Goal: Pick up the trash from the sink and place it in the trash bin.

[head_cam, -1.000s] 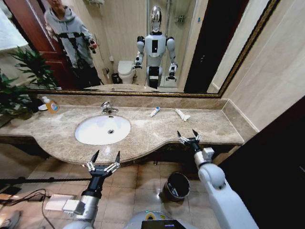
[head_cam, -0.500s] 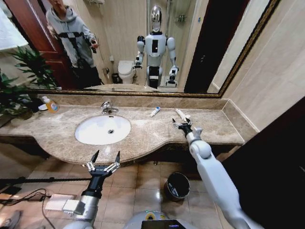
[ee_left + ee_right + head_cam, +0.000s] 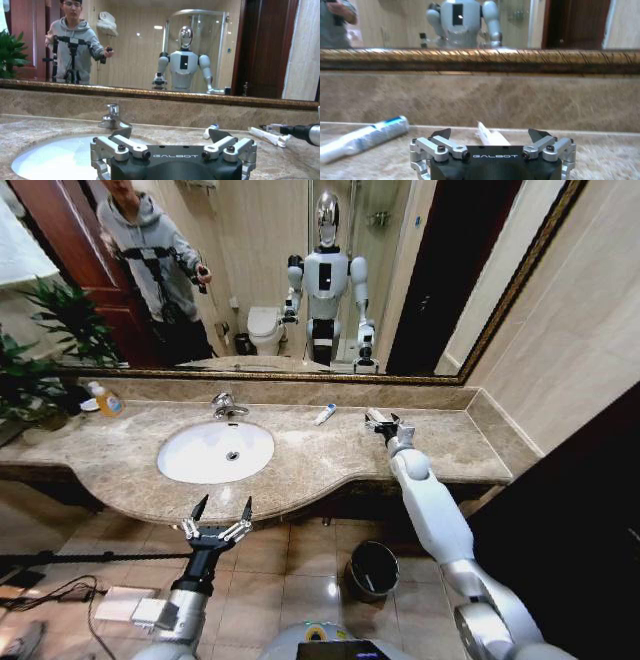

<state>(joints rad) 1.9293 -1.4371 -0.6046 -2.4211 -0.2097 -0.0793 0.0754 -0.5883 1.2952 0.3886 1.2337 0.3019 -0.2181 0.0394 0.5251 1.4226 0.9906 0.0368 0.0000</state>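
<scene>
Two pieces of trash lie on the marble surround right of the white sink (image 3: 215, 451). One is a small white tube with blue print (image 3: 325, 414) and the other a longer plain white tube (image 3: 489, 135). My right gripper (image 3: 383, 421) is stretched out over the counter's back right, low over the plain tube. It is open, and the tube lies between its fingers (image 3: 441, 133). My left gripper (image 3: 220, 514) is held open higher than the counter's front edge, facing the basin (image 3: 55, 157). The black trash bin (image 3: 372, 570) stands on the floor under the counter.
A chrome faucet (image 3: 228, 406) stands behind the basin and a yellow soap bottle (image 3: 105, 400) at the far left. A gold-framed mirror (image 3: 300, 375) and marble backsplash close off the back. A green plant (image 3: 40, 350) crowds the left end. Cables lie on the floor (image 3: 60, 590).
My right arm has reached forward from the counter's front edge to its back right, ending over the plain white tube. The left arm has stayed where it was.
</scene>
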